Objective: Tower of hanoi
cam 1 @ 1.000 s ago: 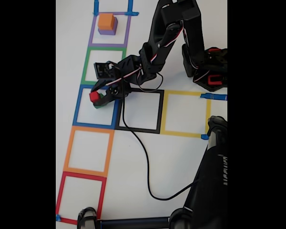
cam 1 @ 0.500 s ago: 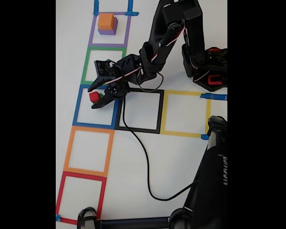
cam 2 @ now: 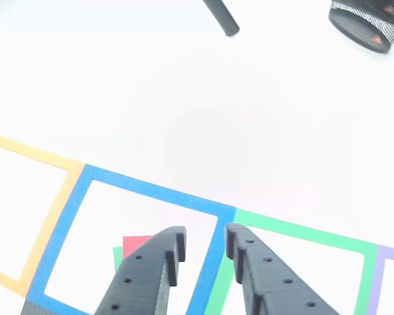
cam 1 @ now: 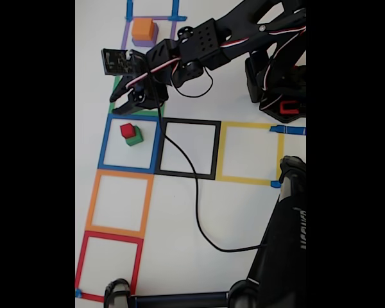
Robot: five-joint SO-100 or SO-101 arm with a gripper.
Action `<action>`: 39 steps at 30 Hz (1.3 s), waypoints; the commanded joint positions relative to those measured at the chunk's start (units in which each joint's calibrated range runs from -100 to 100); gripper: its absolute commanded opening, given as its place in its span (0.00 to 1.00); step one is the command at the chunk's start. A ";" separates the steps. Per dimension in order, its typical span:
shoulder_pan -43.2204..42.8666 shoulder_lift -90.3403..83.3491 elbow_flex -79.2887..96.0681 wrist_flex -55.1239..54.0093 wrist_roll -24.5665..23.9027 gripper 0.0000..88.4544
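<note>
In the fixed view the small red cube (cam 1: 127, 130) sits on the green cube (cam 1: 136, 138) inside the blue tape square. At the top, the orange cube (cam 1: 143, 28) rests on the purple cube (cam 1: 145, 43) in the purple tape square. My gripper (cam 1: 129, 108) hangs above the green tape square, just beyond the blue one, apart from both stacks. In the other view the gripper (cam 2: 203, 235) is narrowly open with nothing between its fingers. There the red cube (cam 2: 136, 244) and a sliver of the green cube (cam 2: 117, 257) peek out left of the left finger.
Black (cam 1: 187, 149), yellow (cam 1: 249, 153), orange (cam 1: 119, 204) and red (cam 1: 109, 264) tape squares lie on the white table. A black cable (cam 1: 196, 205) trails from the arm across the table. The arm's base (cam 1: 281, 96) stands at the right, with dark equipment (cam 1: 285, 244) below it.
The gripper let go of the red cube, leaving it on the green one. It then rose and swung toward the top of the fixed view, over the green tape square.
</note>
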 commanded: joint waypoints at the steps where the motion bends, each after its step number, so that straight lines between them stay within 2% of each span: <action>1: 5.21 -9.25 -12.73 24.11 0.00 0.01; 5: 10.68 -11.03 -30.09 44.59 0.00 0.01; 9: 18.35 -7.23 -50.37 59.98 0.00 0.01; 17: 34.45 3.99 -81.73 75.36 0.00 0.01; 25: 41.55 8.27 -92.09 77.63 0.00 0.01; 31: 45.96 8.35 -90.28 77.63 0.00 0.02; 35: 51.23 6.41 -82.09 76.25 0.00 0.13; 39: 55.55 0.52 -63.28 65.40 0.00 0.23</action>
